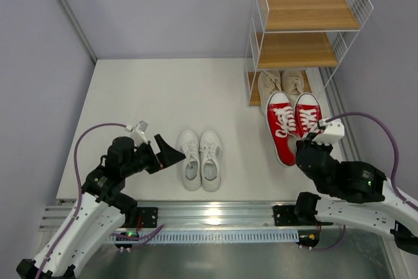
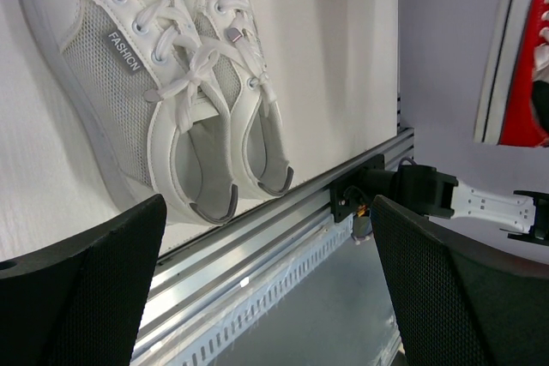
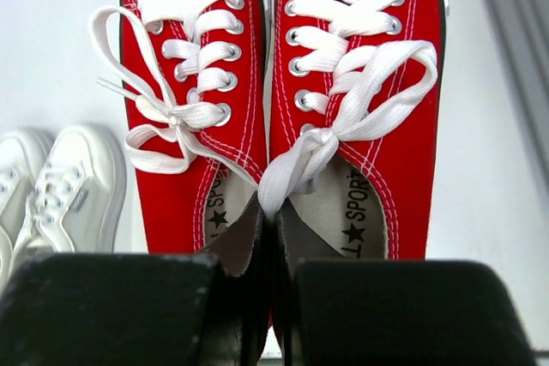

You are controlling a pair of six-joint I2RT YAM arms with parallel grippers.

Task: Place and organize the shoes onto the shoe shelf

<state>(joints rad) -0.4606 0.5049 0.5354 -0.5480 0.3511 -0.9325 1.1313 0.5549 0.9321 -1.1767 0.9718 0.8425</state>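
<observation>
The red shoes point(image 1: 292, 124) hang in the air side by side in front of the shoe shelf point(image 1: 307, 11), toes toward it. My right gripper point(image 1: 312, 143) is shut on their two inner heel walls, pinched together between its fingers point(image 3: 279, 276); the red canvas point(image 3: 154, 203) fills the right wrist view. The beige shoes point(image 1: 281, 85) sit on the shelf's bottom board. The white shoes point(image 1: 200, 159) stand at the table's middle front, also in the left wrist view point(image 2: 171, 109). My left gripper point(image 1: 166, 155) is open and empty just left of their heels point(image 2: 266, 212).
The shelf's two upper boards point(image 1: 297, 49) are bare. An aluminium rail point(image 1: 209, 213) runs along the table's near edge. Grey walls close in the left and right sides. The right arm point(image 2: 480, 203) and a red shoe point(image 2: 523, 66) show in the left wrist view.
</observation>
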